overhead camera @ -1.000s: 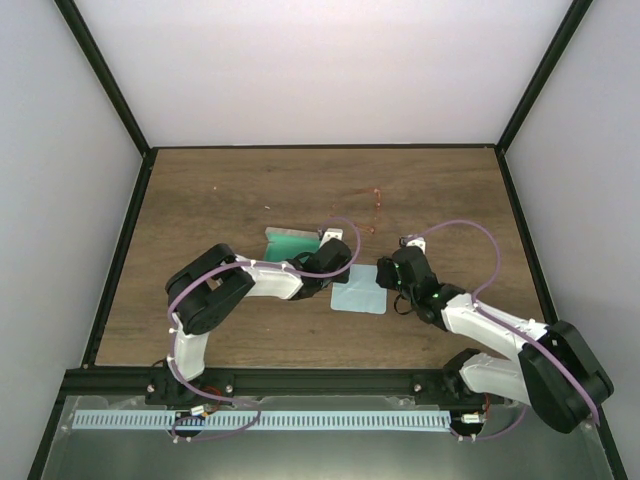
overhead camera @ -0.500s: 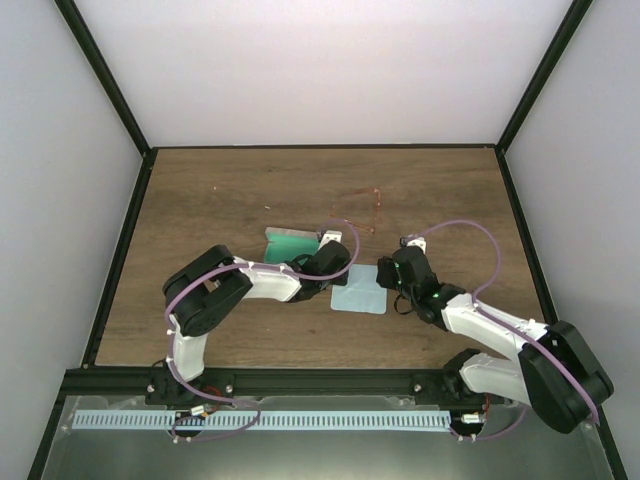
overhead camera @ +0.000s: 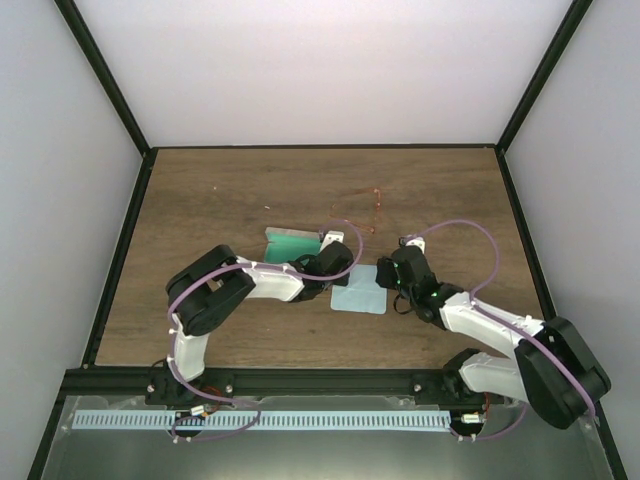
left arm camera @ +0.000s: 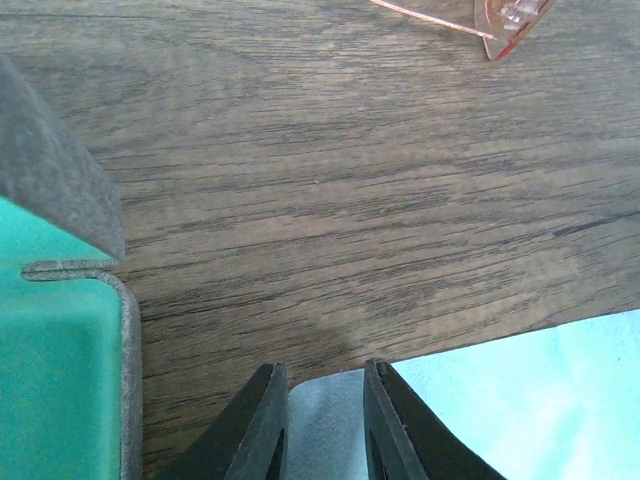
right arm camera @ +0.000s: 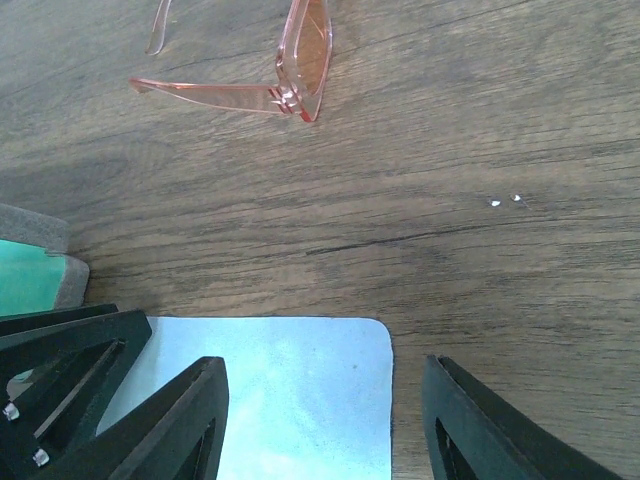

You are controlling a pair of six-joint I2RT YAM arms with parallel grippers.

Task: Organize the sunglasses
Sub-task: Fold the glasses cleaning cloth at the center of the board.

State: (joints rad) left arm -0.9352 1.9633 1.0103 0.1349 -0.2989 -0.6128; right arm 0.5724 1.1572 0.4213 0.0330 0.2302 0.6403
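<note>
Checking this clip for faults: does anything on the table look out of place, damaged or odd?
Nothing looks damaged or spilled. The sunglasses lie unfolded on the table beyond the cloth, outside the open case. Two tiny white specks sit on the wood.

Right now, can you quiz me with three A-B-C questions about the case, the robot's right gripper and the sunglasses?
1. What colour lines the case? A) green B) yellow C) black
2. The right gripper is: A) shut tight B) open, holding nothing C) out of sight
3. Where are the sunglasses? A) in the case B) on the bare table C) in the right gripper
Answers: 1 A, green shows inside the open case. 2 B, its jaws stand wide apart above the cloth. 3 B, they lie on the wood beyond the cloth.
</note>
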